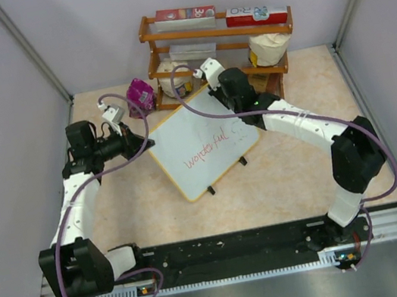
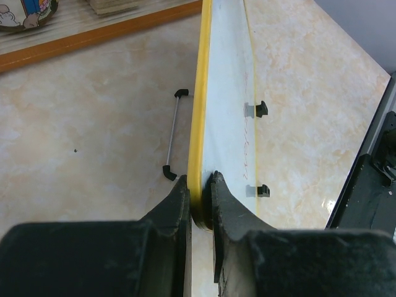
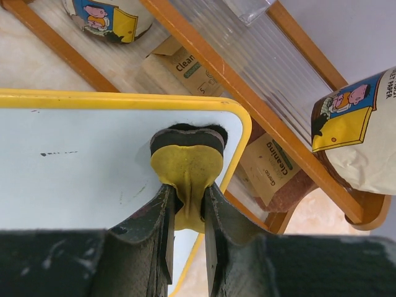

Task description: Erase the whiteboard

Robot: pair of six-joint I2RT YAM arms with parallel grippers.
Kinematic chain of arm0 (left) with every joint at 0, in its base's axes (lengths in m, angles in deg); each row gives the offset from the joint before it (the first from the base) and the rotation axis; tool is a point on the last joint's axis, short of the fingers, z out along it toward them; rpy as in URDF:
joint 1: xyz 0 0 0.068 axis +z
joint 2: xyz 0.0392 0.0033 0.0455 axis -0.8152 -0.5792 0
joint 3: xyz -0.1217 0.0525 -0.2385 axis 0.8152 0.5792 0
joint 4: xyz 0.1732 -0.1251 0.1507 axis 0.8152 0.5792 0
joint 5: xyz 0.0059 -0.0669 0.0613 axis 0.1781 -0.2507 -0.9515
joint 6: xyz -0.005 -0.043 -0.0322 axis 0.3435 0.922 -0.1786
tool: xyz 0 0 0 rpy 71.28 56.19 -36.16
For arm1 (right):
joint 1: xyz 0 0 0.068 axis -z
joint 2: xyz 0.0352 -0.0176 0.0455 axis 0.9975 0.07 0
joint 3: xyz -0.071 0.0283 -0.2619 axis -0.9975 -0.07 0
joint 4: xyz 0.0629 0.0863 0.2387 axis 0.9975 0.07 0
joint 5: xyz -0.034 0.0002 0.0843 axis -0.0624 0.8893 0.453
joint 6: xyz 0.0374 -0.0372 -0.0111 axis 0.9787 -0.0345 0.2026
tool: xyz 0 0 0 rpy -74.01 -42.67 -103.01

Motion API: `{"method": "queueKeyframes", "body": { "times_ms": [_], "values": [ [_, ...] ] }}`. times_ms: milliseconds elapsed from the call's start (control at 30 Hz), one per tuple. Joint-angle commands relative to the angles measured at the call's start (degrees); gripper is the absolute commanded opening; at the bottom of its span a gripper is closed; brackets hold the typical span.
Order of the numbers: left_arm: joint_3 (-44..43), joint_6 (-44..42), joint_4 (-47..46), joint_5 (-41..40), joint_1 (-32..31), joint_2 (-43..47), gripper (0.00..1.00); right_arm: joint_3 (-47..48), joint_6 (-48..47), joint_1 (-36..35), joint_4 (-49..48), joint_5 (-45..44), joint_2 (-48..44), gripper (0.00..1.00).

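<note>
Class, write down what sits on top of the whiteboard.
Red handwriting crosses the whiteboard. A yellow eraser, gripped by the right gripper, lies on the board near its far corner. Any marks beneath the eraser are hidden.

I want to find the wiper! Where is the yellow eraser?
In the right wrist view, the yellow eraser sits pinched in the right gripper, on the corner of the whiteboard beside the wooden shelf.
</note>
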State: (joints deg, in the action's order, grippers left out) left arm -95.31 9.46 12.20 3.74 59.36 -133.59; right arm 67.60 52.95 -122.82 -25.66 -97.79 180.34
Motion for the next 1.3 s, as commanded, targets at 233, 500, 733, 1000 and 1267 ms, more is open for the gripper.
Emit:
{"method": "queueKeyframes", "body": {
  "times_ms": [233,500,733,1000,1267],
  "values": [
    [-6.57,-17.82,3.61,0.47,-1.06,-4.39,0.0,2.06,2.84,-1.57,0.9,4.66,-0.97,0.0],
    [-13.86,-27.66,11.34,1.79,-1.06,-9.84,0.0,1.45,4.85,-4.91,2.74,5.28,-2.46,0.0],
    [-15.37,-32.85,15.04,1.35,-1.06,-10.73,0.0,0.57,7.4,-7.72,3.71,6.6,-3.43,0.0],
    [-15.63,-33.04,14.87,-1.02,-1.06,-10.55,0.2,-0.57,7.76,-8.69,4.15,5.64,-4.3,0.0],
    [-18.35,-31.81,14.25,-0.14,-0.98,-12.04,0.39,-4.18,7.05,-8.6,4.24,4.49,-7.64,0.0]
  ]
}}
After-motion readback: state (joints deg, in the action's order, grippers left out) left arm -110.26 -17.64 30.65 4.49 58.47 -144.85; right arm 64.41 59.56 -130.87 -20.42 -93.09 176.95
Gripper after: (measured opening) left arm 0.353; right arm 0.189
